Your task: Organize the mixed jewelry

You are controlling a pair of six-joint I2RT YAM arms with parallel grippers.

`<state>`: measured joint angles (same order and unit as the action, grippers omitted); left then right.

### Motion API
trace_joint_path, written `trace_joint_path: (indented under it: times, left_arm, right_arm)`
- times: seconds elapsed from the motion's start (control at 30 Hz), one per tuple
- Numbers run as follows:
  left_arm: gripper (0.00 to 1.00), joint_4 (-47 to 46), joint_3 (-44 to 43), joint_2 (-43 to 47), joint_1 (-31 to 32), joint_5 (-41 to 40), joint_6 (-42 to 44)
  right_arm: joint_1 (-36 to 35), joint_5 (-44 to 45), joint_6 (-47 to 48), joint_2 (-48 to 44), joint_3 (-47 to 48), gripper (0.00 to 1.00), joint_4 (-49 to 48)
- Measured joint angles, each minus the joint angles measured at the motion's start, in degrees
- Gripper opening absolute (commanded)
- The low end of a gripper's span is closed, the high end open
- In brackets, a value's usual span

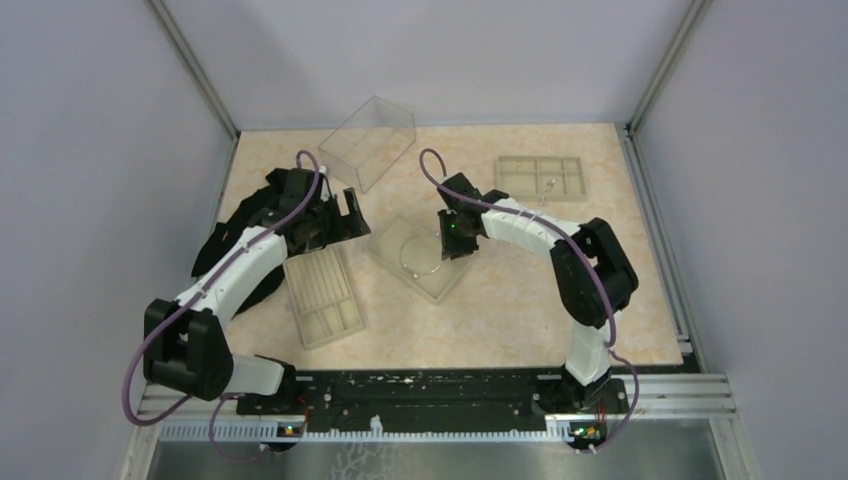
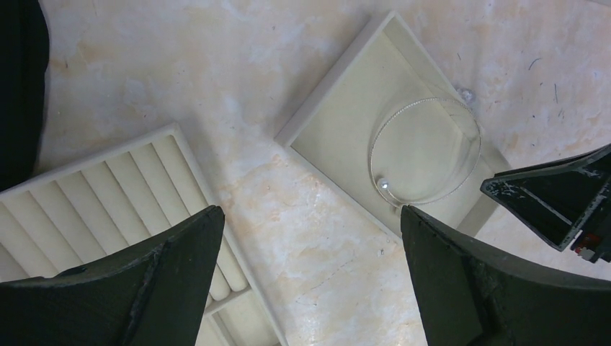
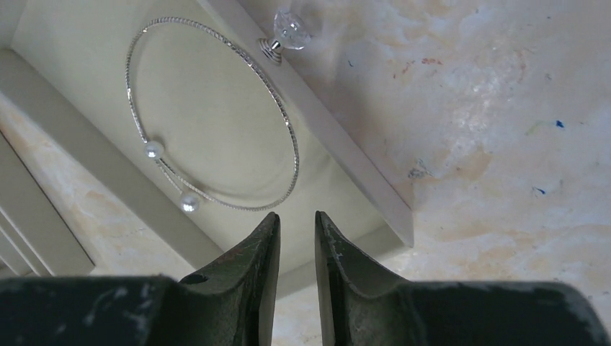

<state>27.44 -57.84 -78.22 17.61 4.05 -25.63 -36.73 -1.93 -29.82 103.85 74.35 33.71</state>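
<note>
Left arm [image 1: 235,265] and right arm [image 1: 520,228]: white links, black joints, purple cable [image 1: 611,340] along each; right gripper [image 3: 297,216] black, tapered fingers [image 3: 248,267] scuffed pale.

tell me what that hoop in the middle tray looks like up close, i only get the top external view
Observer: The hoop is an open silver bangle, each end tipped with a pearl-like bead, lying tilted in the tray.
Operator: anything loose near it
Observer: A clear crystal-headed stud rests at the tray's rim, on its outer side.
Operator: right jaws got anything
Observer: No, the right gripper is empty, its jaws a narrow gap apart, above the tray's edge.
</note>
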Motion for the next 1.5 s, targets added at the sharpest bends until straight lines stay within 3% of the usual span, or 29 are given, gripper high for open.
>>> trace_joint_path:
  times: [0.53, 0.63, 0.83, 1.07, 1.2, 1.5]
  left_arm:
    - [0.98, 0.0, 0.0, 1.6, 0.0, -1.2, 0.8]
    - [0.98, 0.0, 0.0, 1.6, 0.0, -1.2, 0.9]
    - [0.98, 0.0, 0.0, 1.4, 0.0, -1.2, 1.5]
    - [0.98, 0.7, -1.0, -0.9, 2.8, -5.6, 2.8]
    - [0.98, 1.5, -3.6, -4.3, 7.6, -9.6, 4.7]
    - [0.98, 0.7, -8.7, -11.1, 9.5, -10.8, 8.2]
  right_arm:
    - [-1.6, -6.9, -1.2, 7.0, 2.1, 0.12, -4.1]
    - [-3.3, -7.4, -1.2, 7.6, 3.7, 0.17, -4.0]
    - [-3.3, -3.8, 0.3, 5.0, 3.7, 0.35, -2.6]
    - [10.2, 1.7, -1.9, -12.3, -5.4, 0.58, -2.0]
    - [15.8, 1.8, -6.1, -19.4, -12.4, 0.61, -2.4]
    - [13.2, -4.4, -15.0, -20.7, -20.0, 0.61, -4.6]
